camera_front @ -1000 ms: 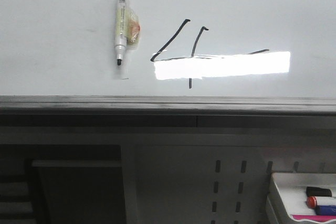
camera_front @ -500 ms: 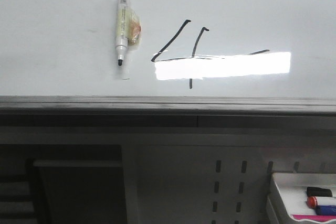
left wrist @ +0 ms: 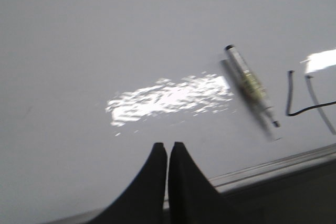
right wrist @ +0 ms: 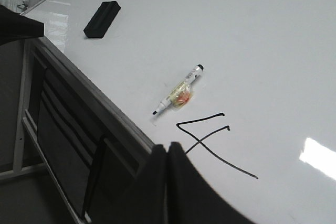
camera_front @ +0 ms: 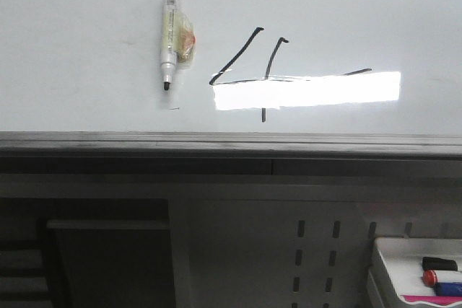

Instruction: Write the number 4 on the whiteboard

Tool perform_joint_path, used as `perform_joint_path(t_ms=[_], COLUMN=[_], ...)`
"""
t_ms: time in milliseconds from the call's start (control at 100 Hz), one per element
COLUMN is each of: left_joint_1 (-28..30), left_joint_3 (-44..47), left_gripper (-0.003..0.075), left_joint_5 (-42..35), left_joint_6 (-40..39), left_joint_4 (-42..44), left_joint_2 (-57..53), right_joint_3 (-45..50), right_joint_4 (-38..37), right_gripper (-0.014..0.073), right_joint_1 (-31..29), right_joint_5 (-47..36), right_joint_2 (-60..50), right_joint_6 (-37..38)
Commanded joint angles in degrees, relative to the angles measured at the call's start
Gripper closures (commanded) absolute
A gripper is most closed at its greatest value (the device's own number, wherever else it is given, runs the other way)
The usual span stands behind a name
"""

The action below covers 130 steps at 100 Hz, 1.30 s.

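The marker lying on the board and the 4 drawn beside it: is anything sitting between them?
No. Between the marker and the number 4 there is only bare whiteboard. The front view shows it, and the right wrist view agrees.

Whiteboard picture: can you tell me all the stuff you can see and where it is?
Large glossy white whiteboard with grey rim: one, lying flat.
Black ink number 4: one, on the board, partly under glare.
White marker pen, uncapped: one, lying left of the 4.
Black block eraser: one, on the board, apart from the pen.
Small white tray: one, lower right, holding markers.
Left gripper: black, shut, empty.
Right gripper: black, shut, empty.
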Motion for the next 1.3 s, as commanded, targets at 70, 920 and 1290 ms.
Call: perform_joint_path(t_ms=[70, 920, 1290], left_joint_1=[8.7, 11.0, 11.0], left_joint_3=[1.4, 3.6, 3.6], left_gripper=[0.0741, 0.0741, 0.0741], left_joint_5=[1.3, 17.6, 17.6], left_joint_6=[-7.8, -12.7, -12.7], left_joint_4=[3.2, 4.1, 4.1], left_joint_2=[-2.6, -3.9, -3.9], right_joint_3=[-1.1, -1.1, 0.0], right_joint_4=[0.4, 0.4, -1.7], right_gripper=[0.0638, 0.0638, 0.0638], right_joint_1=[-0.3, -0.3, -0.3], right_joint_5=[-3.9, -3.9, -3.9], right_joint_2=[0.7, 0.7, 0.7], right_joint_6=[0.0, 0.0, 0.0])
